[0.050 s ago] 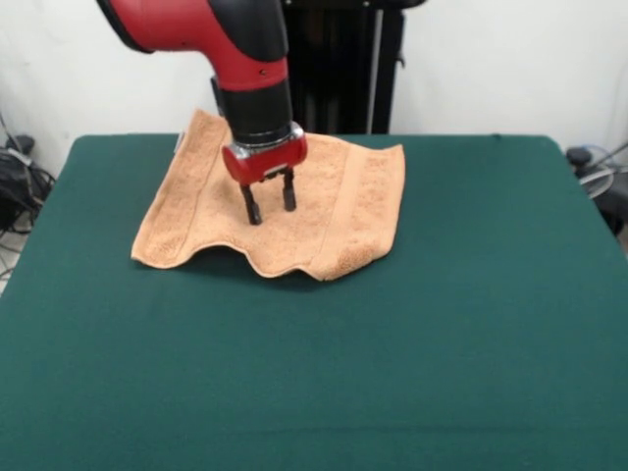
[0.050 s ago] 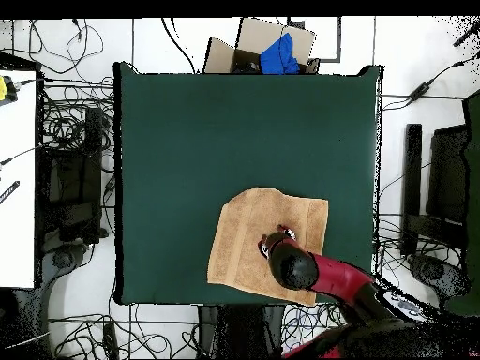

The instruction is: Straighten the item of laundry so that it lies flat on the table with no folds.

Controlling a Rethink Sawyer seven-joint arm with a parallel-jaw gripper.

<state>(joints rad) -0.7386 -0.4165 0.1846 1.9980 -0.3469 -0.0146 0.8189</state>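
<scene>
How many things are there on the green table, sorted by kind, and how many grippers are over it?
Terry hand towel: 1
Gripper, open, over the towel: 1
Table: nothing else on it
Total: 2

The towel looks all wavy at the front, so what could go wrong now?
1. The gripper stands open, its fingers apart, over the middle of the towel. If it pinches there, it might bunch the cloth into a new fold.
2. The wavy front edge is lifted off the green table. Dragging from the middle may not flatten those waves.
3. The towel lies near the table's edge in the overhead view, so a pull that way could slide it off.
</scene>
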